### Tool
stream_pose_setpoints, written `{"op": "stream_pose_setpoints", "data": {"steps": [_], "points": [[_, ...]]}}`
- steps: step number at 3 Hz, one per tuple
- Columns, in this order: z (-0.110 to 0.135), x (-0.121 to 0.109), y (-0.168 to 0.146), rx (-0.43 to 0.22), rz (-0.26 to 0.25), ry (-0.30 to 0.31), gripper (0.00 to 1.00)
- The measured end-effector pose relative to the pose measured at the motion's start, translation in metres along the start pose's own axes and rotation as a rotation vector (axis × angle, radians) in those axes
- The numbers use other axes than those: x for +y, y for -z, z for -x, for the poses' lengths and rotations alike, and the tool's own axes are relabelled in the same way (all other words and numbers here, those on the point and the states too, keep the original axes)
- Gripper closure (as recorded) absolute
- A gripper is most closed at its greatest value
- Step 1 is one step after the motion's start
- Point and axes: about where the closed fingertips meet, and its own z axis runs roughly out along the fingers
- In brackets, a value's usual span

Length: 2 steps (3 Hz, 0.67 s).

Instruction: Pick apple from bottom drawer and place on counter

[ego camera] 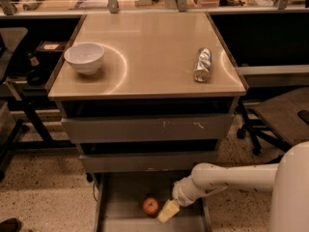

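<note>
Apple: one apple [150,206], red-orange, lying on the floor of the open bottom drawer [123,199], towards its front and near the middle.
Apple's axis: round, with no long axis to name; which way its stem points cannot be made out.
Gripper: one gripper [168,211], pale yellowish, down inside the bottom drawer just to the right of the apple and slanting down-left towards it; whether they touch cannot be told.
Gripper state: cannot tell whether it is spread or pressed together.
Arm: one white arm [231,178] reaching in from the right, low beside the cabinet.
Tabletop: one beige, glossy tabletop [149,57], well above the apple.
Bowl: one white bowl [84,58], upright on the left of the tabletop.
Can: one silver can [203,65], on its side at the right, long axis running front to back.
Drawers: two drawer fronts above the open one.
</note>
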Motion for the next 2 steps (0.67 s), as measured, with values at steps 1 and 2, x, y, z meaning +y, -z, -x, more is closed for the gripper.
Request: {"op": "stream_pose_setpoints", "data": {"steps": [1,2], "points": [[0.0036,-0.0044,-0.0391,-0.04,0.039,-0.017,0.0],[0.0023,-0.0044,-0.0451,-0.051,0.041,-0.014,0.0]]}}
